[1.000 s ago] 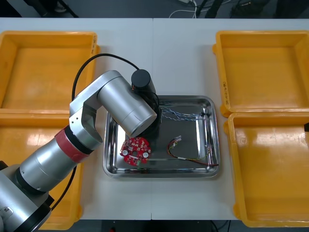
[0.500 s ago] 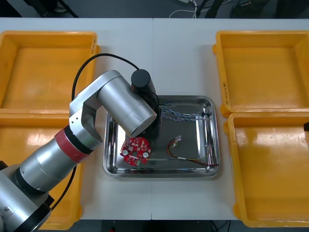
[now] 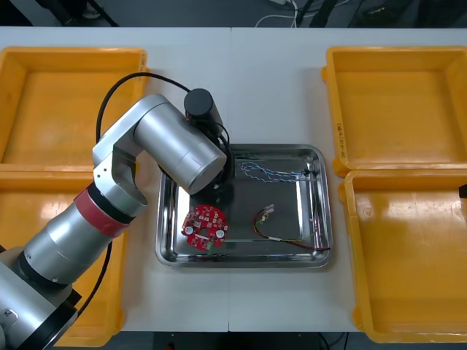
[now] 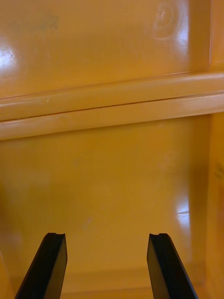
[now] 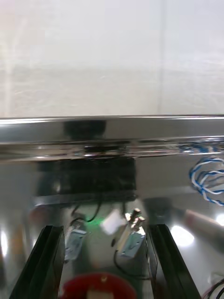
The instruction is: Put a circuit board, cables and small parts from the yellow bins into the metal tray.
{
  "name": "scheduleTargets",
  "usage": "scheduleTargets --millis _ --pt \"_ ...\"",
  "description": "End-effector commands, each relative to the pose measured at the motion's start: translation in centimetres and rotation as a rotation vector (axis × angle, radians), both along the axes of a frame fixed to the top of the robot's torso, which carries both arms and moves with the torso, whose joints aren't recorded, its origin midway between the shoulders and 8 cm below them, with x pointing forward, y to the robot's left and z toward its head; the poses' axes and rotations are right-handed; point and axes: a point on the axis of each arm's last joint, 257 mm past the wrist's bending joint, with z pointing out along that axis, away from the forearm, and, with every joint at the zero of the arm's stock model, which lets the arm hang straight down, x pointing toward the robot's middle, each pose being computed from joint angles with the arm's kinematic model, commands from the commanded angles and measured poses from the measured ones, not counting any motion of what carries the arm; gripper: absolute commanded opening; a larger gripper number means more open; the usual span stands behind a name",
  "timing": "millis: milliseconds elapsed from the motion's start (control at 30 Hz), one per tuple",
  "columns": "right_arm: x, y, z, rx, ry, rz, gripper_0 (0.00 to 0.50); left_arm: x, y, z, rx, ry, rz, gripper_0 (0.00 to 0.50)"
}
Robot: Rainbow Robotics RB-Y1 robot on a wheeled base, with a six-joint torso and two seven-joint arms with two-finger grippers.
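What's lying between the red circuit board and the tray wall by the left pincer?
Small metal parts, in the left wrist view, framed by the open left pincer. Right pincer idles over a yellow bin.

- A robotics lab or electronics assembly workshop, by the look of the kit.
- A plain light worktop (image 3: 277,87) carries four stackable yellow bins (image 3: 398,109), two at each side, laid out like a sorting station.
- Between them sits a shiny metal tray (image 3: 325,208) holding a round red circuit board (image 3: 206,225), a twisted blue and white cable (image 3: 266,173), a red and yellow cable (image 3: 288,239) and two small metal parts (image 5: 132,233).
- A grey industrial robot arm (image 3: 131,189) with a red band reaches over the tray.
- Beyond the worktop's far edge lies a dark floor (image 3: 182,11) with loose cords (image 3: 292,9).
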Motion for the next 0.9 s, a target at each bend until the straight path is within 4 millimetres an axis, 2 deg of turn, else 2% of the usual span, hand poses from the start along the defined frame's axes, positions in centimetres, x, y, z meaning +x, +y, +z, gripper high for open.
scheduleTargets --millis 33,300,467,600,767,900 --pt "-0.1 0.2 -0.2 0.026 -0.001 -0.035 0.500 0.5 1.6 3.9 -0.015 -0.019 0.009 0.500" --pt "-0.1 0.2 -0.2 0.026 -0.001 -0.035 0.500 -0.7 4.6 8.1 -0.052 -0.008 0.012 0.500" --pt "-0.1 0.2 -0.2 0.026 -0.001 -0.035 0.500 -1.8 7.7 10.9 -0.061 0.002 0.017 0.500" --pt "-0.1 0.2 -0.2 0.026 -0.001 -0.035 0.500 -2.7 10.2 12.1 -0.050 0.021 0.024 0.500" --pt "-0.1 0.2 -0.2 0.026 -0.001 -0.035 0.500 -2.9 12.8 14.5 -0.066 -0.014 0.006 0.500" --pt "-0.1 0.2 -0.2 0.026 -0.001 -0.035 0.500 -3.2 15.0 15.2 -0.063 -0.035 -0.003 0.500"
